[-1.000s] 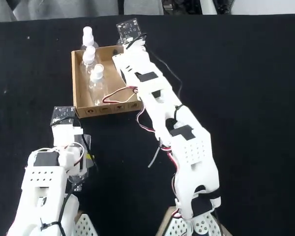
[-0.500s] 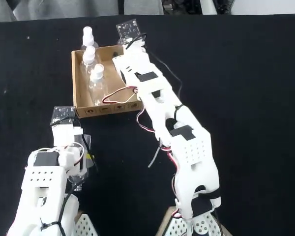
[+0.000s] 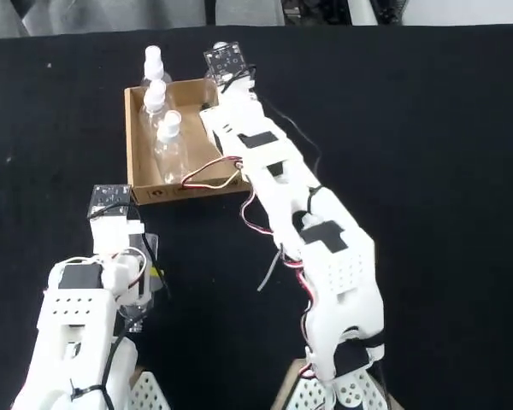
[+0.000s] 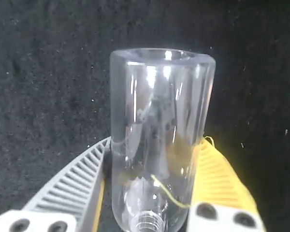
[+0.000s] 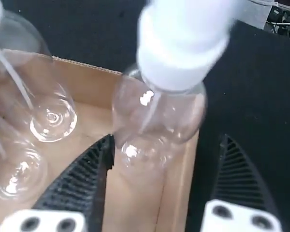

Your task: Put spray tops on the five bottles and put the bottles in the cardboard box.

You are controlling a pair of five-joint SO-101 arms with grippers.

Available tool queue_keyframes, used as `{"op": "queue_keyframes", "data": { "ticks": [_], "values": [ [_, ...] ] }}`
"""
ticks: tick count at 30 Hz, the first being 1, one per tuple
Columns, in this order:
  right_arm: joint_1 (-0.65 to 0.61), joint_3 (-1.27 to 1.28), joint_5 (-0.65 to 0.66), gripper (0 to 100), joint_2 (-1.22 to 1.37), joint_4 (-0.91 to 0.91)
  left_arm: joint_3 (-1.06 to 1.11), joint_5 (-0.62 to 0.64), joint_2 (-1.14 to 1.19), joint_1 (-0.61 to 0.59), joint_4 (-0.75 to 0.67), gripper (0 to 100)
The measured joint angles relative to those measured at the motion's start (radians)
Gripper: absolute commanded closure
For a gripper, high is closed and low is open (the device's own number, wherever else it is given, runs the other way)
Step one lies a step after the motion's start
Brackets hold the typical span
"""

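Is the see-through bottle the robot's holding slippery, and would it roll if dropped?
Probably slippery: the bottle looks smooth and glossy, though the ribbed fingers pinching it should help. It is round, so it would likely roll. It looks empty and thin-walled, so probably light.

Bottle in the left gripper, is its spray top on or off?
Off. The left wrist view shows the bottle, clamped in the left gripper, with a bare threaded neck and no white top.
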Motion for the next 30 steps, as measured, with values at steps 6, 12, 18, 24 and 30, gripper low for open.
{"op": "queue_keyframes", "data": {
  "ticks": [6,12,18,24,30],
  "values": [
    [0.002,0.078,0.0,71.8,-0.072,0.0,0.0,0.0,0.0,0.0,0.0,79],
    [0.002,0.16,0.0,71.8,-0.147,0.0,0.0,0.0,0.0,0.0,0.0,79],
    [0.002,0.222,0.0,72.1,-0.209,0.0,0.0,0.0,0.0,0.0,0.0,79],
    [0.002,0.304,0.0,72.2,-0.287,0.0,0.0,0.0,0.0,0.0,0.0,79],
    [0.002,0.4,0.0,72.2,-0.416,0.0,0.0,0.0,0.0,0.0,0.0,79]
  ]
}}
